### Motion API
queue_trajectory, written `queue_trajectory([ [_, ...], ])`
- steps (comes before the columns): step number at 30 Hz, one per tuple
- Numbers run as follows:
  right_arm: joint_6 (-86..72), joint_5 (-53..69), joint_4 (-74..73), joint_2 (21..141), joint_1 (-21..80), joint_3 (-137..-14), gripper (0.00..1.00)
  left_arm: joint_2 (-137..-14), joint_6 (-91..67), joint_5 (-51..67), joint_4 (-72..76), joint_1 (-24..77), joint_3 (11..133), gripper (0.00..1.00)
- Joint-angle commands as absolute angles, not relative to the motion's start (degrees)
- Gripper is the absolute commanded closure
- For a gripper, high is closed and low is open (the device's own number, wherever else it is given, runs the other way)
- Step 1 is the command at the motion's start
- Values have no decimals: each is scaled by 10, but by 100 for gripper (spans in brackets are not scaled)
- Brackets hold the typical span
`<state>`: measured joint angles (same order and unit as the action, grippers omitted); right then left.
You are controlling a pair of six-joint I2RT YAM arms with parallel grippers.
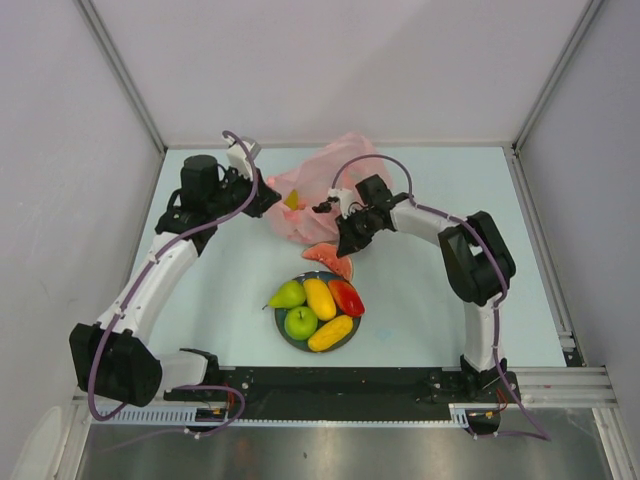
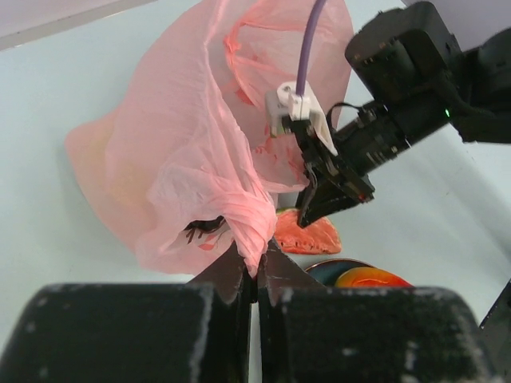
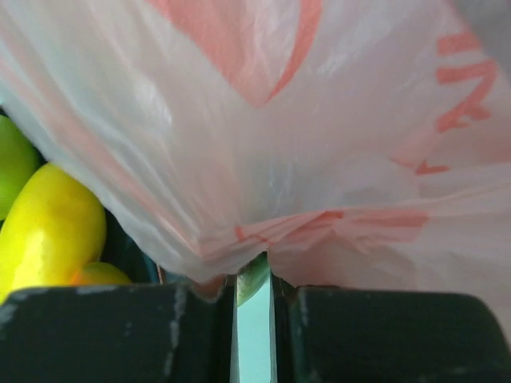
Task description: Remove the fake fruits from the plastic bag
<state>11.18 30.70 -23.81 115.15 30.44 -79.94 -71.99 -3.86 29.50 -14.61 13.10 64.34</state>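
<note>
The pink plastic bag (image 1: 322, 180) lies at the back middle of the table, held up by my left gripper. My left gripper (image 1: 268, 200) is shut on a bunched fold of the bag (image 2: 254, 239). My right gripper (image 1: 345, 238) is pinched on the bag's lower edge (image 3: 263, 231), just above the watermelon slice (image 1: 328, 260), whose green rind (image 3: 254, 278) shows in the narrow gap between the jaws. A yellow fruit (image 1: 291, 200) and a dark shape (image 2: 204, 227) show through the bag. The pear (image 1: 287, 294), green apple (image 1: 300, 322), two yellow-orange pieces (image 1: 320, 298) and a red piece (image 1: 346, 297) lie on the plate.
The dark round plate (image 1: 352, 337) sits in front of the bag, near the table's middle. The watermelon slice (image 2: 307, 235) lies on the table between bag and plate. The right arm's wrist (image 2: 399, 88) reaches in close over the bag.
</note>
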Motion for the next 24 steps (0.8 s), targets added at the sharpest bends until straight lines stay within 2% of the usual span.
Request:
queue_trajectory([
  [1,144,416,-285,1190,249,-879,96,-717,-25,291,-150,129,646,97],
  [6,204,529,-382,1224,199,-960,96,-730,-25,292,-149,129,650,97],
  [13,302,621,-538,1263,227,-1010,95,-744,-29,295,-148,128,649,97],
  [24,283,580,-492,1268,273,-1022,94,-745,-32,294,-145,128,640,97],
])
